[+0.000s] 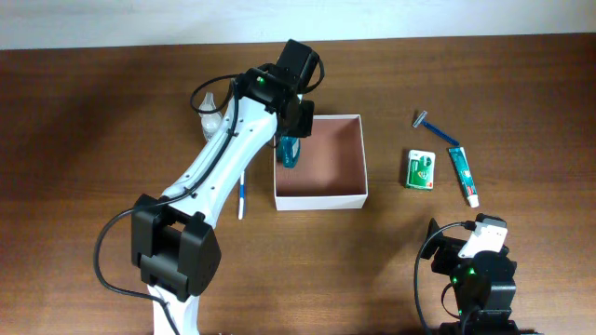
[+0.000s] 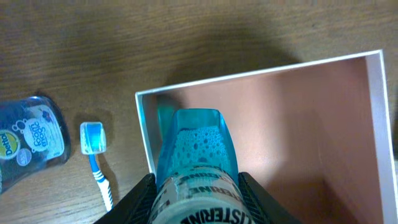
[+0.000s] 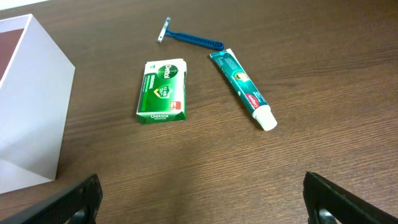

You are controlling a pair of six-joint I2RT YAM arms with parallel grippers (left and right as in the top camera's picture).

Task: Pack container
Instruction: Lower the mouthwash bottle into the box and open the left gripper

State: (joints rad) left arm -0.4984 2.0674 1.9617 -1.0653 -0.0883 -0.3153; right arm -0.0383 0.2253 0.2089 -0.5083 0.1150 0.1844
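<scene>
The container (image 1: 321, 199) is a square, shallow white-walled box with a pinkish-brown inside, at the table's middle. My left gripper (image 2: 198, 200) is shut on a teal Listerine mouthwash bottle (image 2: 196, 158), one black finger on each side. It holds the bottle (image 1: 288, 152) just inside the container's left wall (image 2: 144, 130). Whether the bottle touches the floor I cannot tell. My right gripper (image 3: 202, 199) stands wide open and low over bare wood at the front right, with nothing between its fingers.
Right of the container lie a blue razor (image 1: 436, 128), a green-and-white packet (image 1: 421, 168) and a toothpaste tube (image 1: 464, 174). Left of it lie a blue-and-white toothbrush (image 1: 241, 195) and a pump bottle (image 1: 212, 116), whose blue label (image 2: 28, 140) reads "cool".
</scene>
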